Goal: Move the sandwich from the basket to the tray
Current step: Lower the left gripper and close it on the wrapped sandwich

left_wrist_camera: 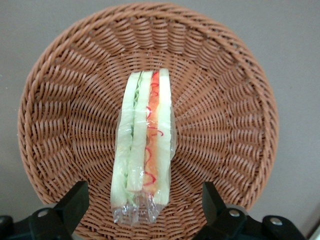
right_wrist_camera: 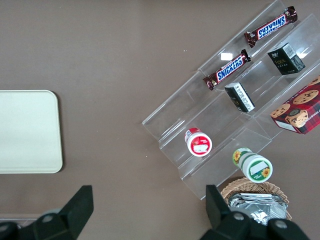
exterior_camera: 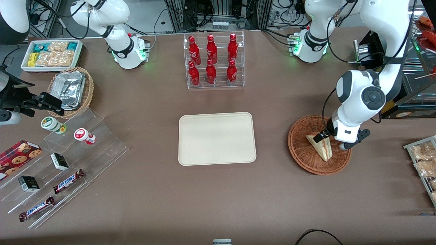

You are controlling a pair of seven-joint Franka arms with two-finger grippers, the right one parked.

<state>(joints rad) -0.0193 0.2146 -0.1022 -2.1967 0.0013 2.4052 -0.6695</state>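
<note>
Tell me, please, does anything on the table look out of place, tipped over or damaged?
Two small round containers, one green-lidded and one red-lidded, stand upright on the clear stepped display. Nothing stands out: the sandwich lies intact in the basket, the gripper hovers above it with jaws open, and the tray is bare.

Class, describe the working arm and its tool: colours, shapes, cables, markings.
The left arm is glossy white with rounded segments, a dark grey round joint cap and black cables along it; its base glows green. Its tool, above the basket, has black fingers on a white body.
</note>
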